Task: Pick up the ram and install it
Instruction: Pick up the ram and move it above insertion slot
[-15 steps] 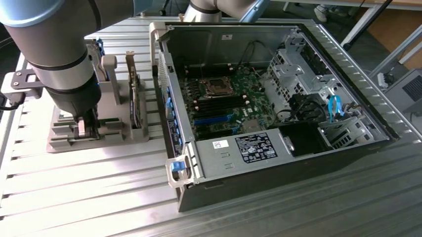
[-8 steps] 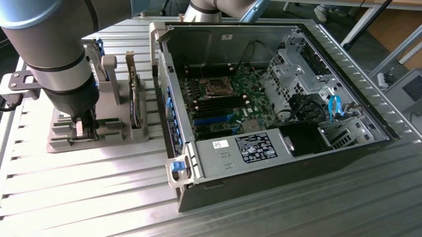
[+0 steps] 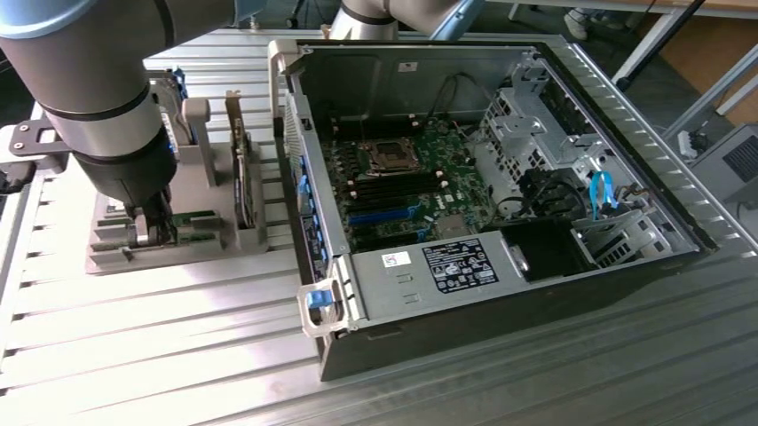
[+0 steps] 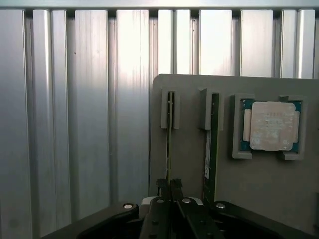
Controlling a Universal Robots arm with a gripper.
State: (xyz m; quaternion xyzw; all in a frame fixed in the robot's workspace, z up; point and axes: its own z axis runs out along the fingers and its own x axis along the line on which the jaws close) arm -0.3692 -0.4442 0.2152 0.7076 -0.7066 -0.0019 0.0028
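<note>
Ram (image 4: 170, 134) stands edgewise in grey holder (image 4: 259, 189), jaws pinched onto it.

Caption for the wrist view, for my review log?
Gripper shut on a ram stick standing in the grey holder; second stick and processor alongside.

Thin ram (image 4: 170, 130) upright, on edge

Robotics lab or workshop. Ribbed aluminium surface (image 3: 154, 355) carries an open PC case (image 3: 414, 67) and a grey parts fixture (image 3: 255, 241). 2 industrial robot arms (image 3: 95, 106) over it.
</note>
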